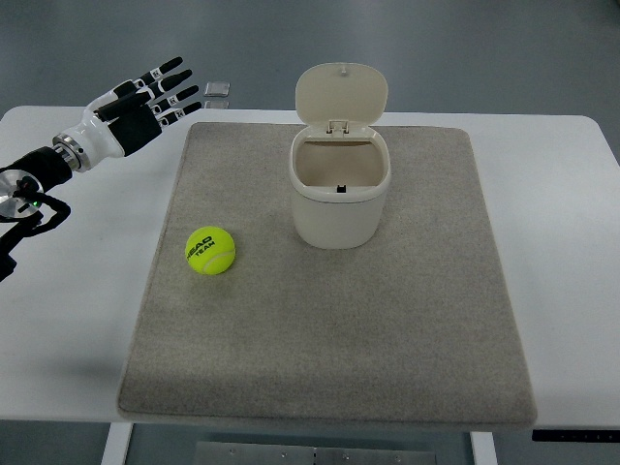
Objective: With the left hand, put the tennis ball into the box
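Grey mat (329, 320) covers most of the white desk (87, 320), and the task's things sit on it. Tennis ball (210, 250) — bright yellow-green, w/ black print on its face — lies on the mat's left part, loose, nothing touching it. Box (339, 199) is a cream bin w/ rounded corners, standing upright near the mat's far middle, to the right of the ball and well apart from it. Its lid (341, 92) is flipped up on a hinge at the far rim, so the inside shows; what can be seen of it looks bare.

Left robot hand (145, 102) hangs at the upper left, over the bare desk just off the mat's far-left corner. Fingers are spread wide and stretched out straight, pointing right, gripping nothing. White palm shell, black fingers w/ small white marks. Its arm (39, 174) comes in from the left edge, black w/ a silver ring at the wrist. Hand is well apart from the ball — up and to the left of it.

Small grey square thing (217, 91) lies on the floor past the desk's far edge, near the fingertips; too small to tell what it is.
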{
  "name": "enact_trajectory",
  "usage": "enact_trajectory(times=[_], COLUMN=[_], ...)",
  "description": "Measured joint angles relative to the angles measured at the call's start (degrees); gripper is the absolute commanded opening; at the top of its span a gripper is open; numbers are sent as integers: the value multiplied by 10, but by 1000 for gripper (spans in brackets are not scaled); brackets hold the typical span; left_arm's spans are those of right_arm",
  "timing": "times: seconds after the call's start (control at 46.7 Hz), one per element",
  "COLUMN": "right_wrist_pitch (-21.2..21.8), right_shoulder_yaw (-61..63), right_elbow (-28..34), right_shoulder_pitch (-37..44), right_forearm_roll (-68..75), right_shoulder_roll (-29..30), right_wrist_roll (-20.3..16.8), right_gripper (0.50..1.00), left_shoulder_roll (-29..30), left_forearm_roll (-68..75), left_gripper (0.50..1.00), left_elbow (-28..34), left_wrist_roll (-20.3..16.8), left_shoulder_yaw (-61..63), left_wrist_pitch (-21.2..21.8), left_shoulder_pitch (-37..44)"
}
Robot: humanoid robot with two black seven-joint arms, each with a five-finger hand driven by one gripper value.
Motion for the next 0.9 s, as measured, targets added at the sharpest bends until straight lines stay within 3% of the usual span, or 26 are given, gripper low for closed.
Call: enact_trajectory(times=[0.428,0.685,0.899], right_wrist_pitch=[0,0,0], right_shoulder_yaw=[0,0,0], right_elbow=[0,0,0], right_shoulder_pitch=[0,0,0], right_forearm_roll=[0,0,0], right_shoulder_roll=[0,0,0], right_wrist_roll=[0,0,0], right_gripper=[903,903,903], left_shoulder_roll=[1,-2,8], left_forearm_roll=[3,12,145], left_gripper=[994,994,992], left_elbow=[3,47,50], left_wrist_roll=[-1,-8,-14], left_shoulder_yaw=[10,10,10], left_wrist_pitch=[1,-6,-7], left_shoulder_pitch=[-1,-10,-40])
